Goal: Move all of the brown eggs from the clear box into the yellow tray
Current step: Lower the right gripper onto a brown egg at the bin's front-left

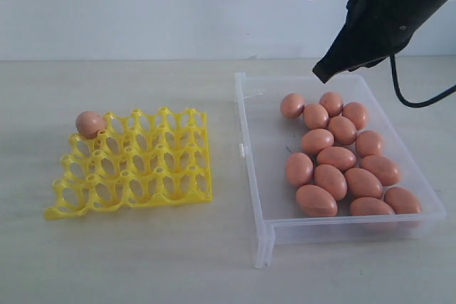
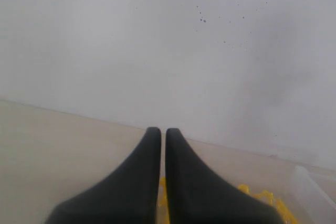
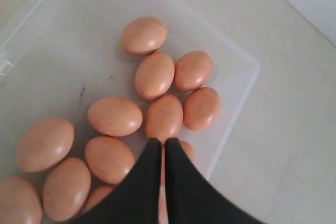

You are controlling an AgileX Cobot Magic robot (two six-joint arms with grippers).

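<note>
- Sitting on the worktop (image 1: 142, 268): clear box (image 1: 342, 229) on the right, yellow tray (image 1: 107, 208) on the left, with a gap between them.
- Clear box holds fifteen brown eggs (image 1: 330, 181), bunched toward its right wall, many of them touching.
- Yellow tray has one brown egg (image 1: 90, 124) in its far-left corner cup.
- My right jaws are closed with nothing between them, hanging above the far end of the box, over the eggs.
- My left jaws are closed and empty, with a bit of the yellow tray showing past them.
</note>
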